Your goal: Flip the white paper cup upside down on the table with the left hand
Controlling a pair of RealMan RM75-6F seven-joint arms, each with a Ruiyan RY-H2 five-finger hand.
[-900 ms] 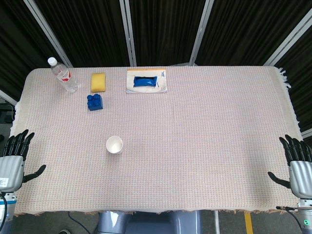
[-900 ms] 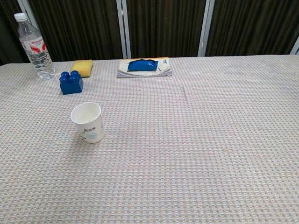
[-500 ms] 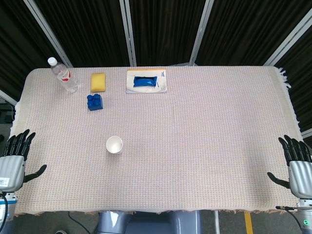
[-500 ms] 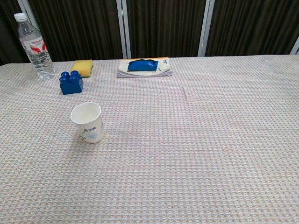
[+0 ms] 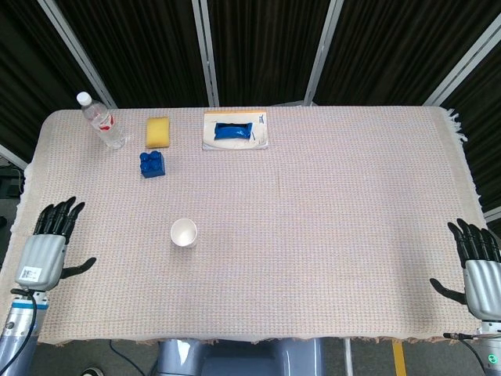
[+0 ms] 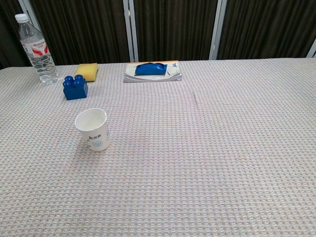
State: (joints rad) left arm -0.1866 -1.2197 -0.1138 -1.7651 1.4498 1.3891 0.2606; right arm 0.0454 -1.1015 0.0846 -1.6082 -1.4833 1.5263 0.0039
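Note:
The white paper cup [image 5: 184, 233] stands upright, mouth up, on the table's left half; the chest view shows the cup [image 6: 93, 129] with a small print on its side. My left hand [image 5: 49, 245] hovers over the table's left edge, well to the left of the cup, fingers spread and empty. At the table's right edge my right hand [image 5: 478, 260] is open too, holding nothing. Neither hand shows in the chest view.
At the back left stand a water bottle [image 5: 101, 120], a yellow sponge [image 5: 157, 131] and a blue toy brick [image 5: 152, 164]. A blue packet on a white sheet [image 5: 235, 131] lies at the back centre. A woven cloth [image 5: 329, 219] covers the table.
My left hand has moved forward and to the right, from beside the table's edge to over it, closer to the cup. The cup and right hand have stayed put.

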